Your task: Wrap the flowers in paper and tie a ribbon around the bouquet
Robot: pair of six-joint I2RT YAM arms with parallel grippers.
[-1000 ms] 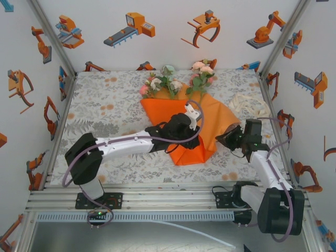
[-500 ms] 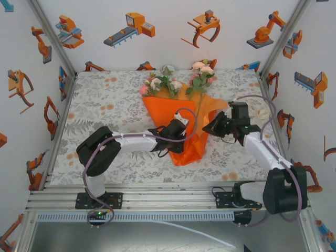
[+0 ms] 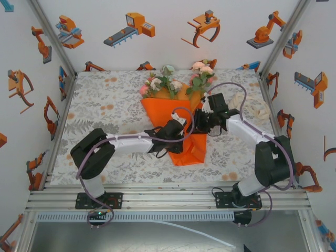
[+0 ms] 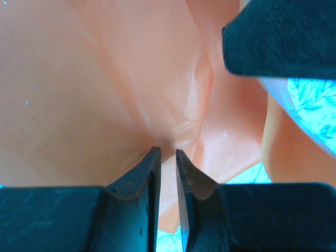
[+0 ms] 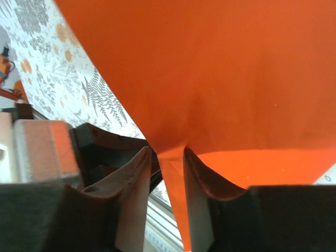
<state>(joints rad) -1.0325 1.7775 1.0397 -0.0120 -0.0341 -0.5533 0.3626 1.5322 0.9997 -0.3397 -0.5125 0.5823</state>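
paper (image 3: 157, 111): smooth matt, creased | tablecloth (image 3: 105, 105): printed cloth | rails (image 3: 157, 198): ribbed bare metal

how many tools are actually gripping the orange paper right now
0. The left tool is part open over a crease of the paper near its middle. The right tool is still closing at a flap at the paper's right side.

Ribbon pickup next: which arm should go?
Right, probably. The ribbon lies on its side, close to the right claw, and that claw has no paper to let go of. The left claw is part open over the paper farther away and can hold it.
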